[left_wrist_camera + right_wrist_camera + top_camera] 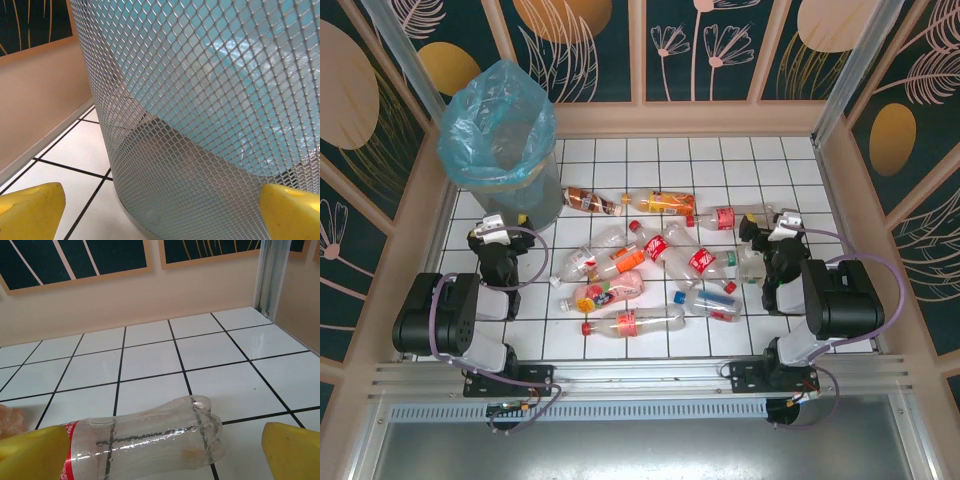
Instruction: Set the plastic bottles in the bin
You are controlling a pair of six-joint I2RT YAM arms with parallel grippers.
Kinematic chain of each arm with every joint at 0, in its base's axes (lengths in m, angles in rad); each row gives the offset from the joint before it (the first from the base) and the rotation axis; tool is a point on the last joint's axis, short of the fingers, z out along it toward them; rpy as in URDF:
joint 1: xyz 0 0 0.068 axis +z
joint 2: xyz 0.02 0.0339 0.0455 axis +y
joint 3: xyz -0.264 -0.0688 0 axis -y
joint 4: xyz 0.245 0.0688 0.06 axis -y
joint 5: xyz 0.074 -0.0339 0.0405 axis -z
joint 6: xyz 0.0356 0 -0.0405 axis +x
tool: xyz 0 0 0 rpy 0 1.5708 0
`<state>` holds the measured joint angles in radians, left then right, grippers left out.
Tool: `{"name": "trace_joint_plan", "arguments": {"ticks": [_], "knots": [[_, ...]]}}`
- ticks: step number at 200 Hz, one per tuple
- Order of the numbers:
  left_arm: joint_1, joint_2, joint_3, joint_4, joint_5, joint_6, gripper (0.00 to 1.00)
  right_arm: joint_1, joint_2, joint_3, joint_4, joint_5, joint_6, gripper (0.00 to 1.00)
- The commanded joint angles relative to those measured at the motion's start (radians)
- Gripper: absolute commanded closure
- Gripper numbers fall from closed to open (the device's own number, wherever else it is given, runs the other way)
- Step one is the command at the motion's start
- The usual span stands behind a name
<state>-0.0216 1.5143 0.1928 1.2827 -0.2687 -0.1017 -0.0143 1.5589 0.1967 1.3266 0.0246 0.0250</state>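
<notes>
Grey mesh bin [542, 197], light-blue bag [498, 120], clear red- and orange-labelled bottles [703, 262], white black-gridded table [620, 155].

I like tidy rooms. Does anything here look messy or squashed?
Yes. The plastic bottles lie scattered on their sides across the white tiled table, beside the bin, and some look squashed.

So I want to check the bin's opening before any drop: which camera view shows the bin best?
Top external: the bin stands whole at the far left, its blue bag mouth open upward. Left wrist gives a close-up of its mesh wall with the bag behind.
</notes>
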Motion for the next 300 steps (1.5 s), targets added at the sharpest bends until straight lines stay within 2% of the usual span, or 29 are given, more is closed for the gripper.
{"name": "trace_joint_plan", "arguments": {"ticks": [1,235,246,272,286,300], "knots": [[0.005,0.007,0.020,0.035,0.013,-0.010,0.01,-0.004,0.003,0.015,0.009,-0.005,-0.017,0.01],[0.006,0.003,0.017,0.041,0.017,-0.010,0.01,-0.012,0.003,0.014,0.013,-0.005,-0.006,0.01],[0.006,-0.004,0.021,0.025,0.021,-0.009,0.02,-0.011,-0.019,-0.001,0.027,0.028,0.008,0.01],[0.005,-0.094,0.020,-0.055,0.066,0.008,0.10,0.010,-0.180,0.036,-0.169,0.063,-0.011,0.01],[0.006,-0.166,0.034,-0.158,0.040,-0.016,0.12,0.040,-0.272,0.098,-0.358,0.126,0.012,0.03],[0.005,-0.237,0.052,-0.279,0.042,-0.034,0.13,0.054,-0.356,0.186,-0.577,0.073,0.048,0.09]]}}
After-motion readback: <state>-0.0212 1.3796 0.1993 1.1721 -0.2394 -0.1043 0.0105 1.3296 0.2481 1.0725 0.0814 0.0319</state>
